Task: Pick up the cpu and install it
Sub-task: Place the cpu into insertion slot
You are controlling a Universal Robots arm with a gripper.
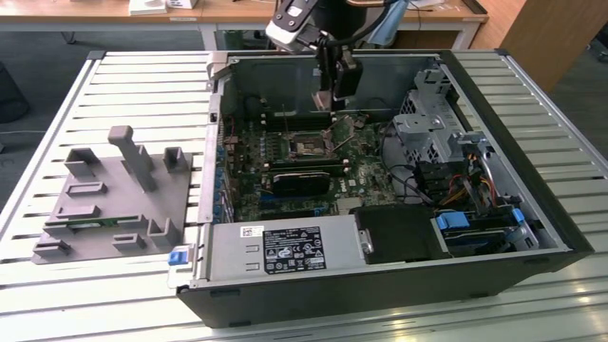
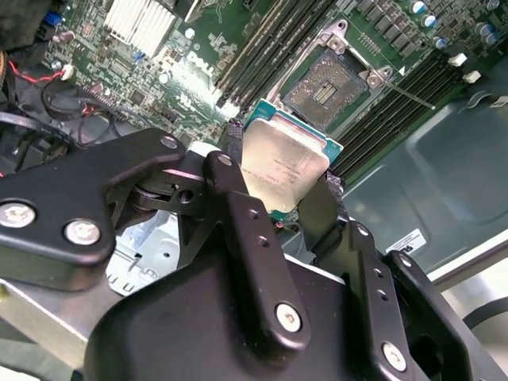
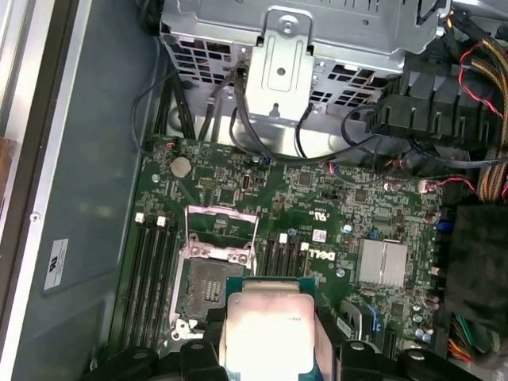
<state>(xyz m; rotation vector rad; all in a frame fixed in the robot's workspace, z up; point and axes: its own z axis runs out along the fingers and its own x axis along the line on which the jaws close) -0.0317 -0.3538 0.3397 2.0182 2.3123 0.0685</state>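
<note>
A pale, ribbed metal tabletop (image 1: 142,85) carries an open black steel computer case (image 1: 380,296). Inside lies a green motherboard (image 3: 333,198), densely studded with parts. The black, bolted metal hand (image 2: 282,190) hangs over it, clenched on the cpu (image 2: 284,159). This is a flat square chip with a smooth silvery lid and a thin green rim, held in the air beside the open square socket (image 2: 332,83) and not yet seated. The socket's hinged steel frame (image 3: 222,230) stands lifted. As I judge it, the chip is offset from the socket, so coming down skewed could crush the fine contacts. Its slick lid might also slip between the hard fingers (image 2: 242,214).
</note>
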